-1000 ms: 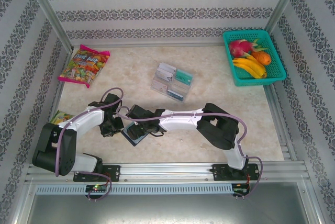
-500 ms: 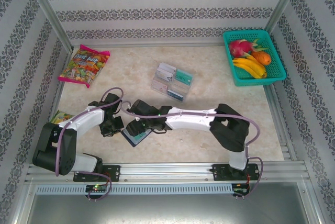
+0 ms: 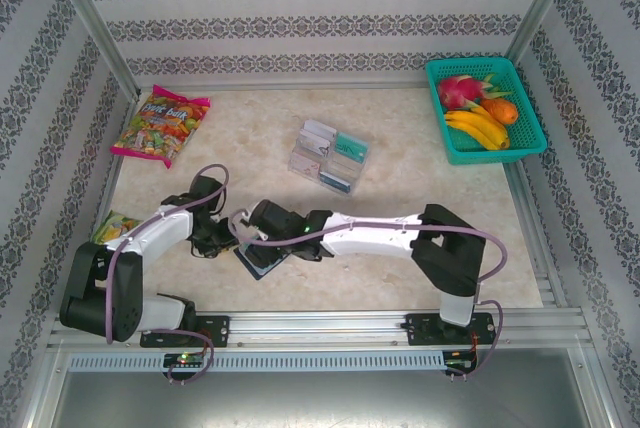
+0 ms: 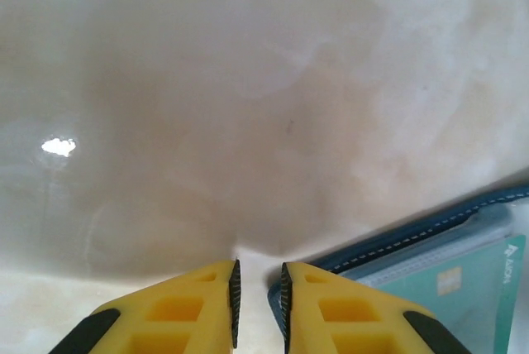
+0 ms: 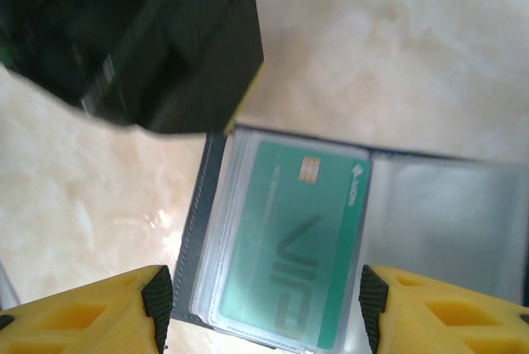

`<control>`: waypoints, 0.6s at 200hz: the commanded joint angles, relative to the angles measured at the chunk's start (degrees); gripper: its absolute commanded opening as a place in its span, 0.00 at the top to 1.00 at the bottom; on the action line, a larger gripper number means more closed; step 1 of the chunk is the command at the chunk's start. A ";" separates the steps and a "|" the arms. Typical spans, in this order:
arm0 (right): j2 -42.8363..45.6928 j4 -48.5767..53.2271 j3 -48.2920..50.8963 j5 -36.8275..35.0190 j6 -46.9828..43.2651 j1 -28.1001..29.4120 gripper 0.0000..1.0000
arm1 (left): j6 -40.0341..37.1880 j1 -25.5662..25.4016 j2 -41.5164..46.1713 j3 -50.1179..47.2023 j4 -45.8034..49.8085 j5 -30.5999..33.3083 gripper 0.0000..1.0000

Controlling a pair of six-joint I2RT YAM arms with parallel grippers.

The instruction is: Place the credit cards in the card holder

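Near the worktop's (image 3: 400, 148) front edge, the left hand (image 4: 257, 304) has cracked open, empty, beside the stitched navy card holder (image 3: 257, 262). The right hand (image 5: 264, 296), now higher, gapes empty over the teal credit card (image 5: 289, 238) in its clear sleeve.

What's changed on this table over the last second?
The right arm rose, keeping the open right gripper over the card holder, where a teal card lies. The left gripper drew back slightly and its fingers parted a little, the holder's edge now beside them. The holder, clear card tray, candy bag and fruit basket stayed put.
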State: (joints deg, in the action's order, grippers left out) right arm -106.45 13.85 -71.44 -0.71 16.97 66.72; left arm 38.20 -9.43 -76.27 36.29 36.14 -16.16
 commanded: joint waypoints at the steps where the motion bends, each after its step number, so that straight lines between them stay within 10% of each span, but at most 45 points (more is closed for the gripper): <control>1: -3.16 -0.99 -1.03 -4.25 -4.23 1.31 0.36 | 0.56 2.32 0.11 -1.83 -2.30 -4.40 0.76; 120: 5.29 -4.01 5.59 2.81 4.35 -4.69 0.36 | -1.14 4.16 2.76 -0.16 -1.85 -6.83 0.76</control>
State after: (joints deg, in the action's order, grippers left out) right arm -104.44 12.05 -67.05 -2.90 16.71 65.43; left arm 38.13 -5.87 -74.85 34.94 34.26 -22.13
